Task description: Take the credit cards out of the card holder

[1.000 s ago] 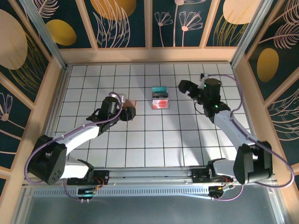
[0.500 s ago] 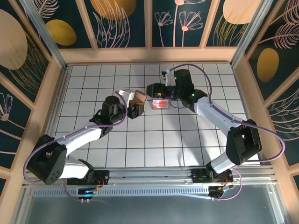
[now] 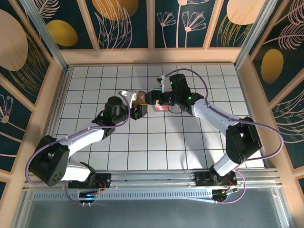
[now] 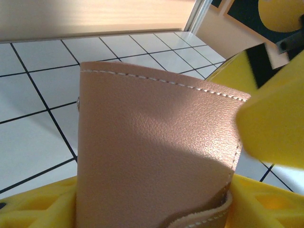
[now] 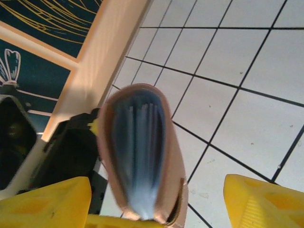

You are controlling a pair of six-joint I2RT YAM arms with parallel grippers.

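My left gripper [image 3: 137,109] is shut on the tan-brown card holder [image 3: 140,99] and holds it above the tiles left of centre. In the left wrist view the holder's leather face [image 4: 152,142] rises from between my left gripper [image 4: 152,211]. My right gripper [image 3: 150,98] is open at the holder's far end. In the right wrist view the holder's mouth [image 5: 137,147] faces the camera, blue-grey inside with thin edges showing, and sits between the spread fingers of my right gripper [image 5: 156,204]. A white-pink credit card with a red spot [image 3: 162,106] lies on the table just under the right wrist.
A wooden rim [image 3: 152,56] borders the tiled table [image 3: 156,142] at the back and sides. The two arms meet over the middle back of the table. A yellow finger of the other gripper [image 4: 275,128] shows at the right of the left wrist view.
My right arm has swung left from the table's right side to the holder. My left gripper has raised the holder and carried it back and right, toward the cards.
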